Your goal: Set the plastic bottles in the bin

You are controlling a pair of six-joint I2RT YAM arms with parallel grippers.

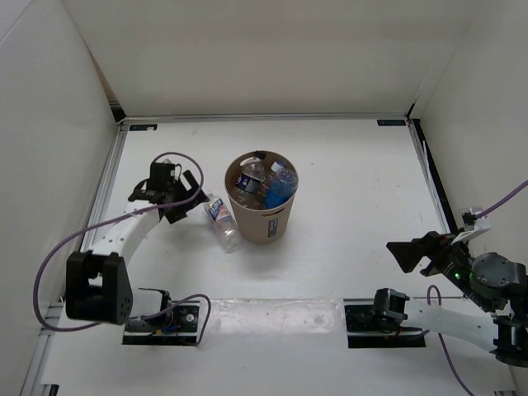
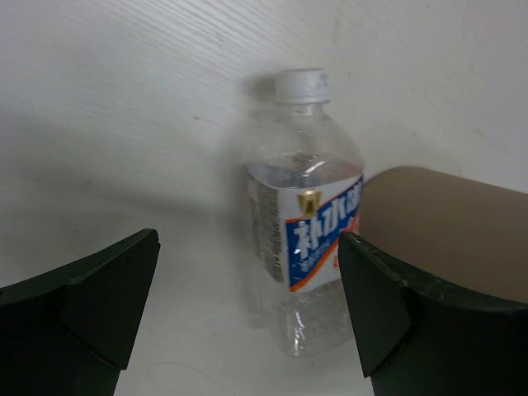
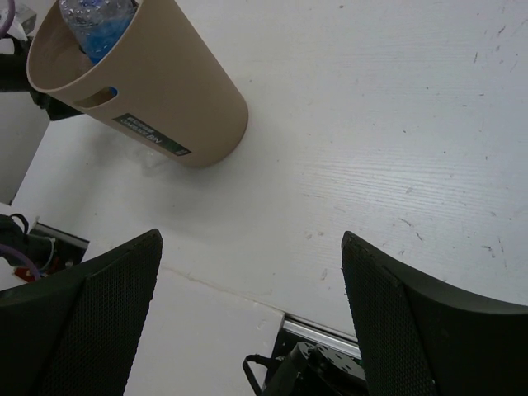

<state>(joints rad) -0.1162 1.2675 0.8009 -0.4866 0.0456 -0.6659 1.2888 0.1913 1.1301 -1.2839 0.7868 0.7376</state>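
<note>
One bottle (image 1: 221,219) lies on its side on the table (image 1: 346,181), just left of the bin (image 1: 262,216). Its cap points away from the arms, and its base end is close against the bin's wall. I cannot tell whether the two touch. Other bottles (image 1: 279,185) stand inside the bin, their tops near the rim.

The left gripper (image 1: 191,202) hovers left of the bin, over the lying bottle. Its jaws are spread wide and hold nothing. In the left wrist view the bottle sits between the fingers (image 2: 91,305) but off-centre, toward the bin-side finger.

The main risk I see is that bin-side finger coming down onto the bin's wall or wedging between bottle and bin, which could tip or shove the bin. The bottle is round, clear and light, so an off-centre squeeze could make it roll or squirt out along the table. With the bin already crowded, a bottle dropped from low over the rim may catch on the others and fall back out.

The right gripper (image 1: 410,256) rests well to the right of the bin, wide open and empty.
</note>
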